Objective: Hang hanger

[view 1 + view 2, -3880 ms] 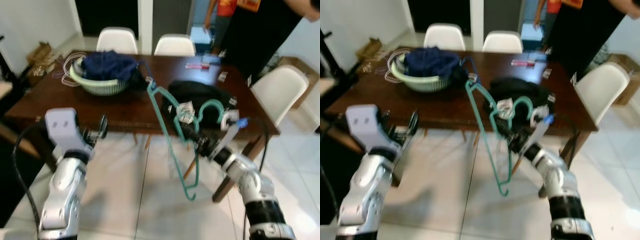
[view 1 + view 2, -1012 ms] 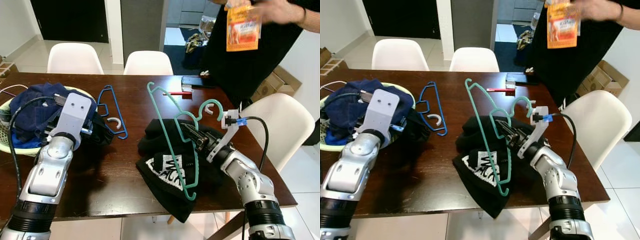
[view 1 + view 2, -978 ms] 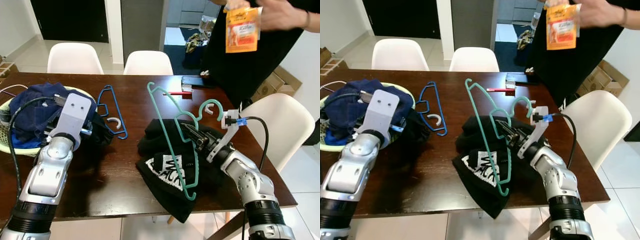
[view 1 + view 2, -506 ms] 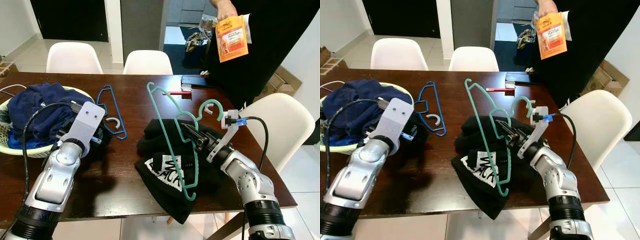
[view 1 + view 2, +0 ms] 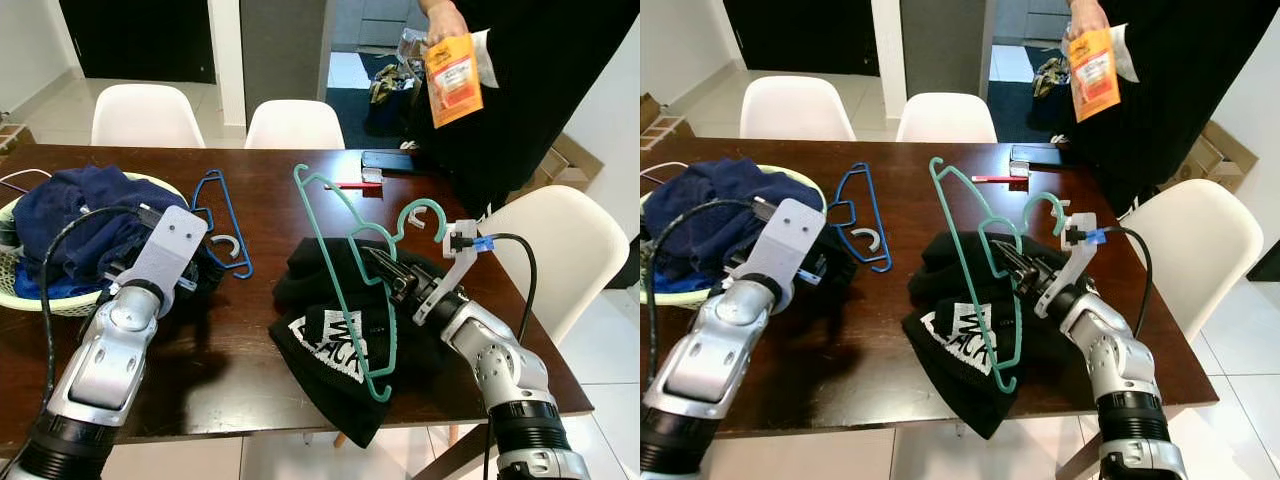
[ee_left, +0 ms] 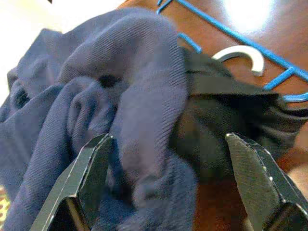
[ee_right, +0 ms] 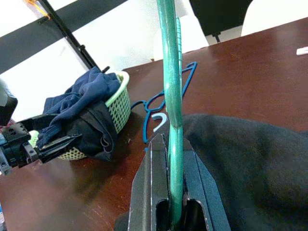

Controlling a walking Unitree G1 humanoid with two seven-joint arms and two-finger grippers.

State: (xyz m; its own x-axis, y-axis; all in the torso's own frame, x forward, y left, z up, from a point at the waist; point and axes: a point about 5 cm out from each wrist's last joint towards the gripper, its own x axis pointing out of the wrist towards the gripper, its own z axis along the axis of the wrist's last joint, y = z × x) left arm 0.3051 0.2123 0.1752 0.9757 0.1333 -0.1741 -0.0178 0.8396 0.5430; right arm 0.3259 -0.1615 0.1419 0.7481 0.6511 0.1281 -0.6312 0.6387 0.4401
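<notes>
A green hanger stands upright over the dark wooden table, with my right gripper shut on its shoulder bar near the hook. The right wrist view shows the green bar clamped between the fingers. Under it lies a black garment with white lettering. A blue hanger lies flat on the table beside a pale green basket of navy clothes. My left gripper is open at the basket's edge, with navy cloth between its spread fingers but not pinched.
A person in black stands at the table's far right corner holding an orange packet. White chairs stand at the far side and at the right end. A phone and a red pen lie near the far edge.
I have come up close to the table. My left arm has shifted slightly right, beside the basket. The person's hand with the packet has dropped lower. The right gripper still holds the green hanger.
</notes>
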